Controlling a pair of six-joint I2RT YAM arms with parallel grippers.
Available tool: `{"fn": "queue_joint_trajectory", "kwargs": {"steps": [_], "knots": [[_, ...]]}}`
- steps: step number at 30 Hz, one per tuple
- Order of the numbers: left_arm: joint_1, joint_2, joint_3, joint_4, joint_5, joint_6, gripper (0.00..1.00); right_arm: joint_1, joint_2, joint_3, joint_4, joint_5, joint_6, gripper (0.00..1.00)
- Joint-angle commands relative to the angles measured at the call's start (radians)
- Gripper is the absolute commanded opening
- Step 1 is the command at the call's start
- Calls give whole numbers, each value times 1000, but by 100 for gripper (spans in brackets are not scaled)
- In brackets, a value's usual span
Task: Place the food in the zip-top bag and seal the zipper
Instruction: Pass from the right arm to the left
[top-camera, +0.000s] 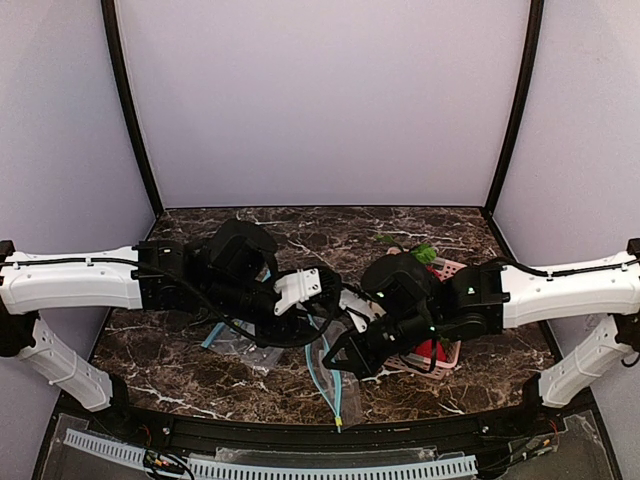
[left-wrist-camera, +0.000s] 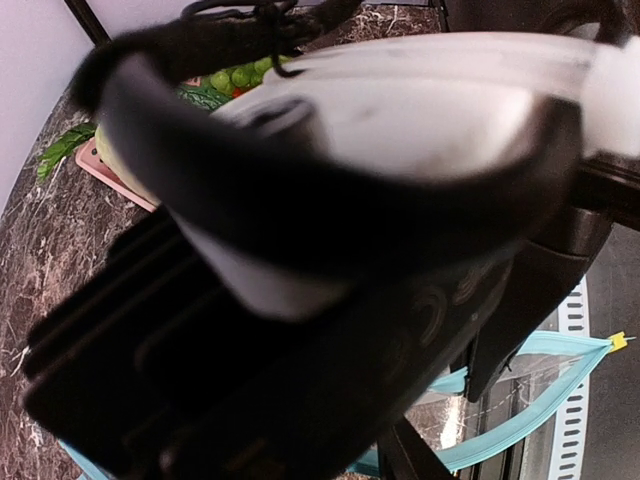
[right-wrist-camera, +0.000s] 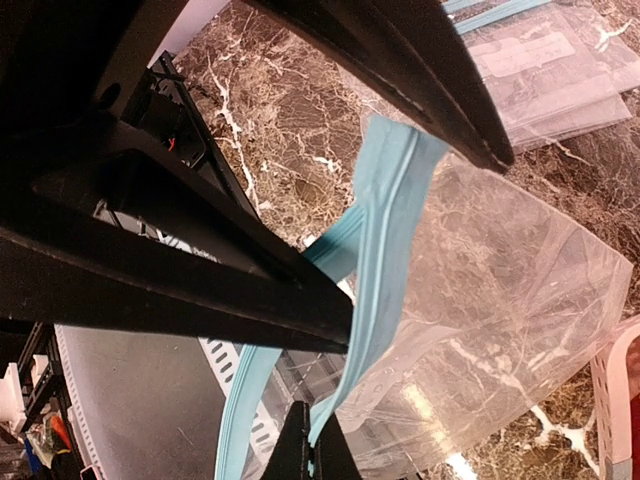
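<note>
The right gripper (right-wrist-camera: 418, 242) is seen with its two black fingers nearly closed. The light blue zipper strip (right-wrist-camera: 385, 230) of the flat clear plastic zip-top bag (right-wrist-camera: 500, 290) is located in the gap between them, standing on edge. Whether the strip is pressed cannot be determined. In the top view, this bag (top-camera: 335, 385) is laid on the dark marble-patterned table (top-camera: 180, 385) just below the right gripper (top-camera: 345, 358), its strip running toward the near edge.

The left gripper (top-camera: 305, 305) is positioned just beside the right one, above the bag. Its wrist view is largely blocked by the other arm, so its finger state cannot be told.

A round red fruit (top-camera: 430, 350) is contained in a pink plastic basket (top-camera: 452, 268) under the right arm. Spare clear bags (top-camera: 235, 340) are laid below the left arm.
</note>
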Motion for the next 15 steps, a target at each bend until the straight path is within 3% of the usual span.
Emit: {"fn": "queue_joint_trajectory", "kwargs": {"steps": [1,7,15], "knots": [[7,-19,6,-22,14,-9,39,-8,-26,-15,36,-10,-16,0],[11,-16,-4,-21,-7,-10,38,-7,-47,-27,36,-4,-17,0],[12,-20,-10,-18,-20,-11,19,-7,-60,-39,36,14,-12,0]]}}
